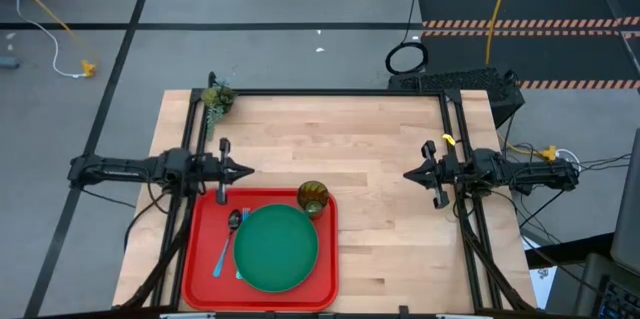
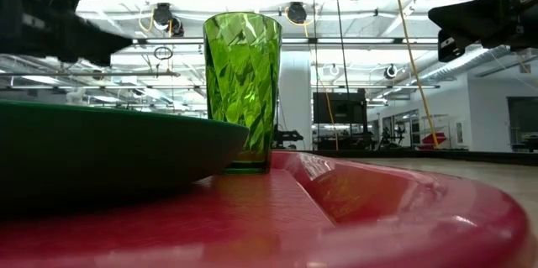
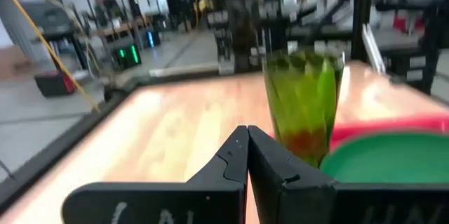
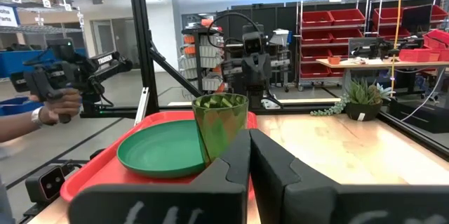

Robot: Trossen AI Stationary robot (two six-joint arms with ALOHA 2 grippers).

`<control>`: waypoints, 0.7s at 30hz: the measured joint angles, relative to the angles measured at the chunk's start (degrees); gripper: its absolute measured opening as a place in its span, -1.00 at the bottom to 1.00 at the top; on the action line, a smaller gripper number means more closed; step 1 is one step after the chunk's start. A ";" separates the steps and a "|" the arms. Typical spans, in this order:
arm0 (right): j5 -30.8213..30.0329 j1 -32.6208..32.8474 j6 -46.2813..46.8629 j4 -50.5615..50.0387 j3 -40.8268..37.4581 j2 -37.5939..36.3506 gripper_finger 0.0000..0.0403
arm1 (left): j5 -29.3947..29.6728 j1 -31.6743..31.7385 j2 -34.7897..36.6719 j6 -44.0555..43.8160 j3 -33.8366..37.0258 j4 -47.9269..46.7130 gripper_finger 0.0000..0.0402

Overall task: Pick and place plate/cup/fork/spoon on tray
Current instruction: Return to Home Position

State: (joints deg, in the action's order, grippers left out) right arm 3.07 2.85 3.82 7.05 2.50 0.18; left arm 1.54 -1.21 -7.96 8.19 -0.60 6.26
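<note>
Bare counter (image 1: pixel 380 159) lies open between the two arms and right of the tray (image 1: pixel 200 249). On the tray, the plate (image 1: pixel 278 249) fills the middle; the cup (image 1: pixel 313 198) stands upright at its far right corner, and the spoon (image 1: pixel 229 239) crowds the left strip.

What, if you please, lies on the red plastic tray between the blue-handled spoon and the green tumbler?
In the high view, the round dark-green plate lies between spoon and tumbler on the red tray.

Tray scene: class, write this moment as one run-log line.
tray: holds plate, cup, spoon, fork | left gripper: shut, empty | right gripper: shut, empty
</note>
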 joint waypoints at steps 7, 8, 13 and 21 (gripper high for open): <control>0.00 0.00 0.00 0.01 0.00 -0.01 -1.00 | -0.03 0.02 -0.09 -1.67 -0.17 -5.74 -0.93; 0.00 0.00 0.00 0.00 0.00 -0.01 -1.00 | -0.03 0.02 -0.10 -2.20 -0.17 -5.74 -0.91; 0.00 -0.02 0.00 0.02 0.00 -0.01 -1.00 | -0.04 0.00 -0.11 -3.75 -0.17 -5.80 -0.93; -0.01 0.00 0.00 0.00 0.00 -0.01 -1.00 | -1.16 -0.05 2.83 -4.38 -0.13 -5.30 -0.98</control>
State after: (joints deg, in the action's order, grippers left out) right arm 3.06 2.84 3.82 7.05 2.50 0.16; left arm 0.38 -1.26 -5.13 3.81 -0.73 0.95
